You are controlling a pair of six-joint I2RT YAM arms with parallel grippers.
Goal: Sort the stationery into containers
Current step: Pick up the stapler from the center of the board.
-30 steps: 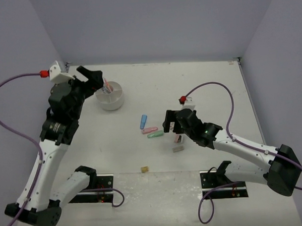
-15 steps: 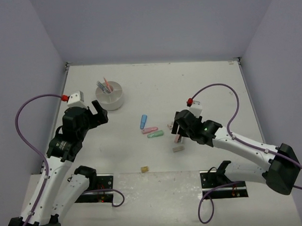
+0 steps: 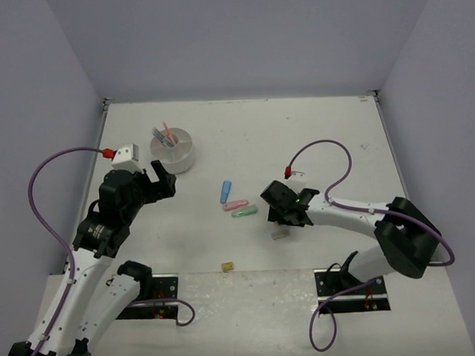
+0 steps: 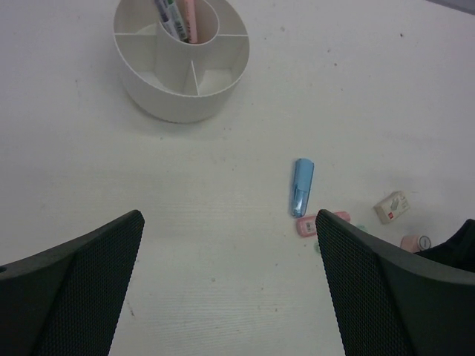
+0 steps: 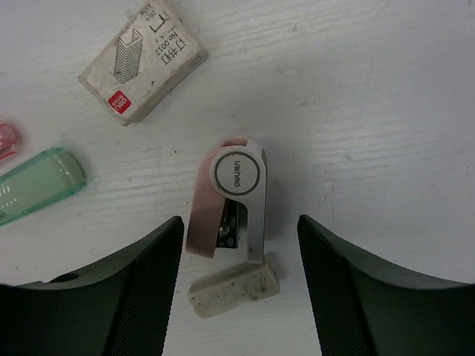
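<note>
The round white tub (image 3: 172, 151) (image 4: 182, 63) stands far left with pens (image 3: 166, 136) upright in its middle cup. Blue (image 3: 225, 192) (image 4: 301, 187), pink (image 3: 236, 204) and green (image 3: 243, 211) (image 5: 37, 185) clip pieces lie mid-table. My right gripper (image 3: 284, 211) (image 5: 239, 230) is low over a pink-and-white stapler (image 5: 231, 204) and a speckled beige eraser (image 5: 236, 286) (image 3: 280, 233). Its jaws straddle both with gaps on each side, open. My left gripper (image 3: 158, 181) (image 4: 230, 297) hovers open and empty, near side of the tub.
A white staple box (image 5: 142, 61) (image 4: 391, 207) lies just beyond the stapler. A small tan piece (image 3: 226, 266) sits near the front edge between the arm bases. Walls enclose the table on three sides.
My left arm has pulled back from over the tub and come lower. My right gripper has dropped over the stapler and eraser, and its jaws have narrowed.
</note>
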